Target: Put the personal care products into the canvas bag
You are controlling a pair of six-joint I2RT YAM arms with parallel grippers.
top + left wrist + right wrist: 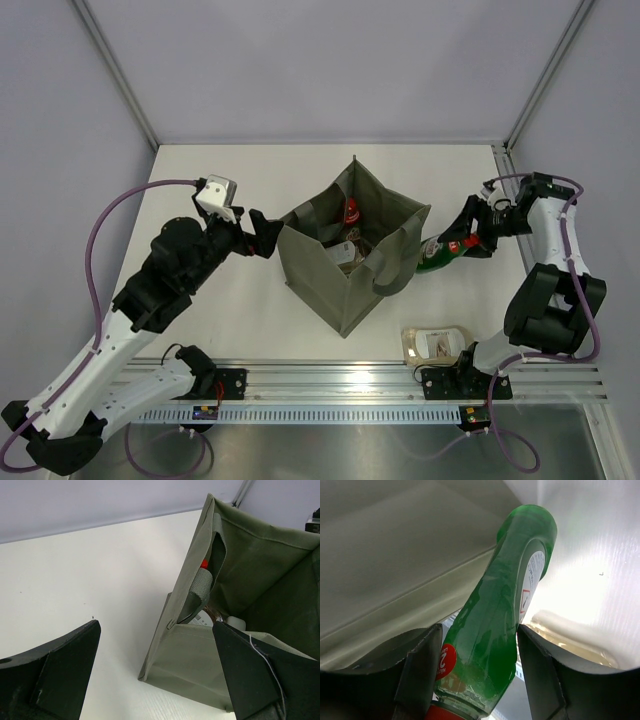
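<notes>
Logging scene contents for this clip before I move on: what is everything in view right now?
bag: one, olive-grey, open, middle of the table
red bottle: one, red, inside the bag, far side
pale items: count unclear, whitish, bottom of the bag
green bottle: one, dark green with a red cap, tilted, beside the bag's right wall
pouch: one, beige, on the table by the right arm's base
table: one, white
left gripper: one, black, open and empty, at the bag's left side
right gripper: one, black, shut on the green bottle
</notes>
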